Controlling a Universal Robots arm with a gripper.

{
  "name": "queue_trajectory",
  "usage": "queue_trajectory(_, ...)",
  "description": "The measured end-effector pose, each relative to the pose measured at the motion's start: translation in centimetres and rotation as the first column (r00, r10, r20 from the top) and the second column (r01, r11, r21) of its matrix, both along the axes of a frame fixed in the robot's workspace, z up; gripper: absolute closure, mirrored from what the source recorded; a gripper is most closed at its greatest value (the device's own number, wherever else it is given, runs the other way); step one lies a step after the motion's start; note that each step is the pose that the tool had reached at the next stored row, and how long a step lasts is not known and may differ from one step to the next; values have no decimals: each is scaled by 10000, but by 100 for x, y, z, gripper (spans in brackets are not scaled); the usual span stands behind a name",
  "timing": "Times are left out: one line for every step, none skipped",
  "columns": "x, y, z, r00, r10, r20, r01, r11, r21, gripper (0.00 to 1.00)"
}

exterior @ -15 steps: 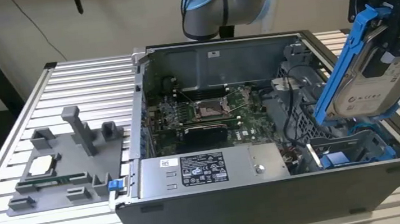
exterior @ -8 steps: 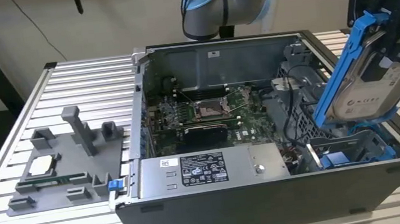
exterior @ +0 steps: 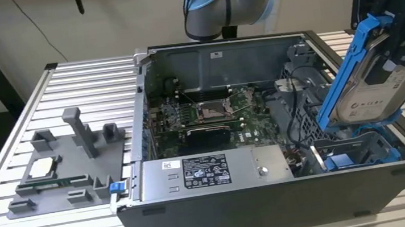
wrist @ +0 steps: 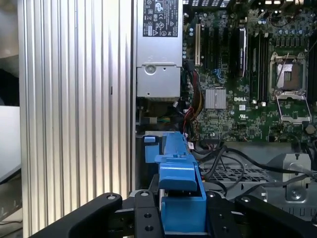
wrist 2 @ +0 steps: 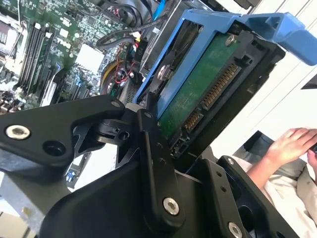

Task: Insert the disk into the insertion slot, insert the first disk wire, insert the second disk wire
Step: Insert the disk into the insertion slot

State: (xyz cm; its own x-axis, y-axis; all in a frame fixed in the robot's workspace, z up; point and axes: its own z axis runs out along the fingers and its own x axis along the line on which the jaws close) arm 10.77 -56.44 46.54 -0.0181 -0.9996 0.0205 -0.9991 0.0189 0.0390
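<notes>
Blue-framed silver disk (exterior: 372, 91), white-labelled, hangs steeply tilted.

Exterior view: I'm looking down at an angle, from well back, on the whole open case (exterior: 274, 208) on the bench (exterior: 69, 83).
First wrist view: I'm looking steeply down past the claw (wrist: 183, 218), close in.
Second wrist view: I'm looking along the claw, hard against the disk (wrist 2: 198, 94).
Shared: all three are catching the motherboard (exterior: 210, 110).

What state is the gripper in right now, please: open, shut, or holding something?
Gripper: shut on the disk, which it holds tilted over the slot.
</notes>
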Motion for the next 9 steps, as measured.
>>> queue_trajectory(0,0,-1,10000,0,0,0,10000,-1,100)
queue_trajectory(0,0,-3,10000,0,0,0,10000,0,100)
queue_trajectory(0,0,-6,10000,0,0,0,10000,0,100)
queue_trajectory(0,0,-9,10000,1,0,-1,10000,0,100)
queue_trajectory(0,0,-13,10000,0,0,0,10000,0,100)
queue_trajectory(0,0,-18,10000,0,0,0,10000,0,100)
queue_trajectory(0,0,-25,10000,0,0,0,10000,0,100)
queue_trajectory(1,-1,-34,10000,0,0,0,10000,0,100)
queue_trajectory(2,-2,-43,10000,0,-2,0,10000,1,100)
